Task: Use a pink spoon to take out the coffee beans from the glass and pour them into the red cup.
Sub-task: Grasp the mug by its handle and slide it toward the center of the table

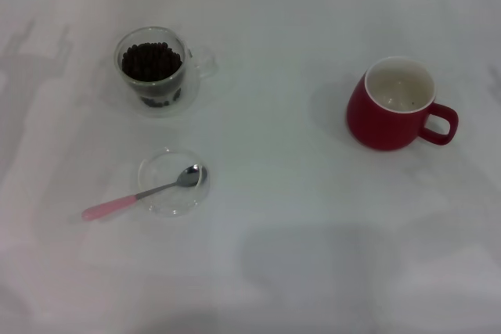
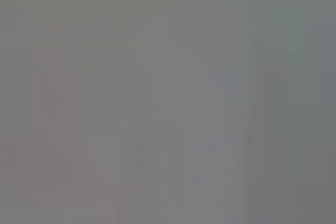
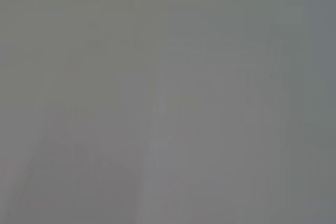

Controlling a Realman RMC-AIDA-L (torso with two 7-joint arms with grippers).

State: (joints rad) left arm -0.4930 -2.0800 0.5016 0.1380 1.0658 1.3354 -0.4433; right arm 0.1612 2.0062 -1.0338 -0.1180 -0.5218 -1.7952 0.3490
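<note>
The glass [image 1: 153, 70] stands at the back left of the white table, its clear handle pointing right, filled with dark coffee beans [image 1: 150, 62]. In front of it the pink spoon [image 1: 141, 193] lies with its metal bowl resting in a shallow clear glass dish [image 1: 173, 181] and its pink handle sticking out to the front left. The red cup [image 1: 391, 104] stands upright at the right, white inside, handle to the right. Neither gripper shows in any view; both wrist views hold only plain grey surface.
The white table [image 1: 274, 256] stretches wide between the glass and the red cup and toward the front edge. Faint shadows lie on it at the far left and the front middle.
</note>
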